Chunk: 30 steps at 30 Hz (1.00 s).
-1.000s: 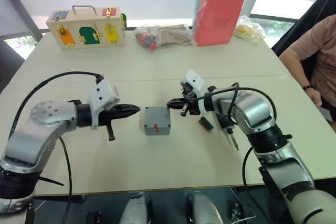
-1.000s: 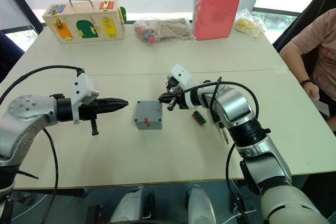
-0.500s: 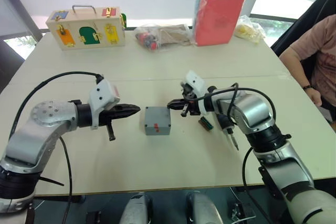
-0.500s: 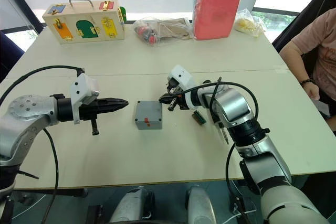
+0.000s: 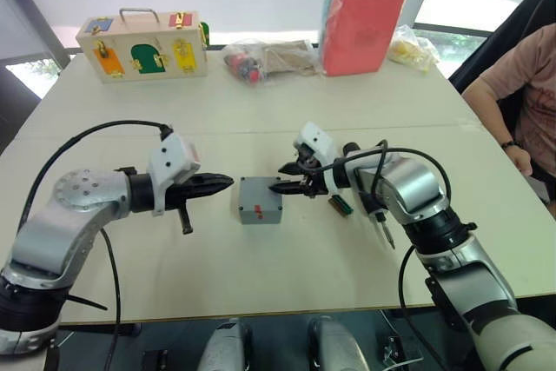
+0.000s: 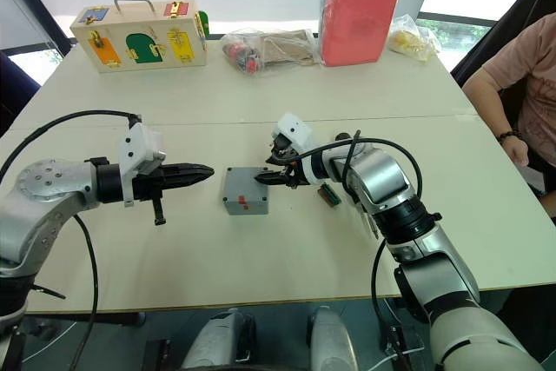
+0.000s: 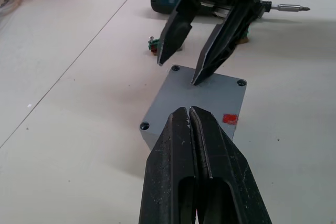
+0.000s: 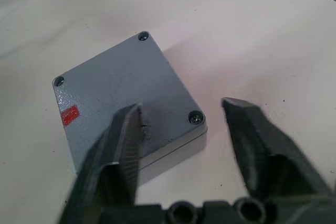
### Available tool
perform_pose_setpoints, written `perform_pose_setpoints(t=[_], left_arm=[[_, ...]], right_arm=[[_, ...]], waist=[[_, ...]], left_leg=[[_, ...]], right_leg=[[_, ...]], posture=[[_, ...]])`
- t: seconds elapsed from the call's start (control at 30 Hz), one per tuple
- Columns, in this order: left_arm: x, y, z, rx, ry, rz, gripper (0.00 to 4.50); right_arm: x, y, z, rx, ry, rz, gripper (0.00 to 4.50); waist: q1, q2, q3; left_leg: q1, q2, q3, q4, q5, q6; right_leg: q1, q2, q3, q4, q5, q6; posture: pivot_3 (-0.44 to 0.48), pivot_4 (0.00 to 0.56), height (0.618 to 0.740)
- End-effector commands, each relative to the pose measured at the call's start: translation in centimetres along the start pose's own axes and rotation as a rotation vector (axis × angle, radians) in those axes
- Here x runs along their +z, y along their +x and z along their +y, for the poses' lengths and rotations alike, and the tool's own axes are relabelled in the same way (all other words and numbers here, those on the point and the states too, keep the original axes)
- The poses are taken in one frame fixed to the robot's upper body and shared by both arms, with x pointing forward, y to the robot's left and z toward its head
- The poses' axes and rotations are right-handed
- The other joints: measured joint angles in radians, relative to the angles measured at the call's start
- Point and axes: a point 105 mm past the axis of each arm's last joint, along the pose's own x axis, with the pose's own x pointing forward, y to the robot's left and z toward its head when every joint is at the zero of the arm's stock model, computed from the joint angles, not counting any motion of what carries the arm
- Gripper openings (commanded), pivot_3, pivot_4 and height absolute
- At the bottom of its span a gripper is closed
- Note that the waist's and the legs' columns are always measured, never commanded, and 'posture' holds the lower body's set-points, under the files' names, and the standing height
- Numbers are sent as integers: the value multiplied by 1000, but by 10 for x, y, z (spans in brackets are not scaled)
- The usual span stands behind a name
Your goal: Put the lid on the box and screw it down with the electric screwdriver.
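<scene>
- Box (image 5: 260,200) with lid (image 8: 123,94) on, frame centre on the worktop (image 5: 261,275).
- Left gripper (image 5: 228,182), jaws pressed together, beside it.
- Right gripper (image 5: 276,187), jaws spread, one touching the lid.
- Electric screwdriver (image 5: 379,215) lies right.

On my worktop (image 5: 261,275) I count:
- one grey square plastic box (image 5: 260,200), lid on
- one black pen-shaped electric screwdriver (image 5: 377,212)
- one wooden box with coloured doors (image 5: 143,45)
- one red bagged pack (image 5: 362,23)
- two clear bags (image 5: 265,59) (image 5: 410,48) of small parts
</scene>
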Motion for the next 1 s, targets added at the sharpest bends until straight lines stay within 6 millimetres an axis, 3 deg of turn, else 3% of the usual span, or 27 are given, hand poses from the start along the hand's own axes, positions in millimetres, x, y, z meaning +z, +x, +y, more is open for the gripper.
perform_pose_setpoints(t=[0.03,0.2,0.33,0.5,0.8,0.9,1.0], left_arm=[[9,-2,-1,6,28,-26,0],[3,-6,5,59,15,-20,0],[-9,-9,11,111,-3,5,0],[-26,-8,11,125,-37,35,0],[-47,-1,11,128,-77,47,0],[-48,2,10,122,-77,45,0],[-43,0,11,115,-69,36,0]], right_arm=[[20,-9,2,-9,-58,-51,4257],[30,-27,-1,-54,-113,-69,4414],[24,-36,-7,-138,-176,-56,4414],[8,-35,-4,-155,-180,-38,3222],[-18,-25,4,-175,-181,-5,70],[-20,-25,6,-178,-176,-12,70],[-10,-37,0,-214,-165,-46,70]], waist=[[0,0,0],[1,0,0],[0,0,0],[1,0,0],[1,0,0],[2,0,0],[1,0,0]], left_leg=[[0,0,0,0,0,0],[0,0,0,0,0,0],[0,0,0,0,0,0],[0,0,0,0,0,0],[0,0,0,0,0,0],[0,0,0,0,0,0],[0,0,0,0,0,0]], right_leg=[[0,0,0,0,0,0],[0,0,0,0,0,0],[0,0,0,0,0,0],[0,0,0,0,0,0],[0,0,0,0,0,0],[0,0,0,0,0,0],[0,0,0,0,0,0]], posture=[[0,150,730],[0,150,730],[0,150,730],[0,150,730],[0,150,730],[0,150,730],[0,150,730]])
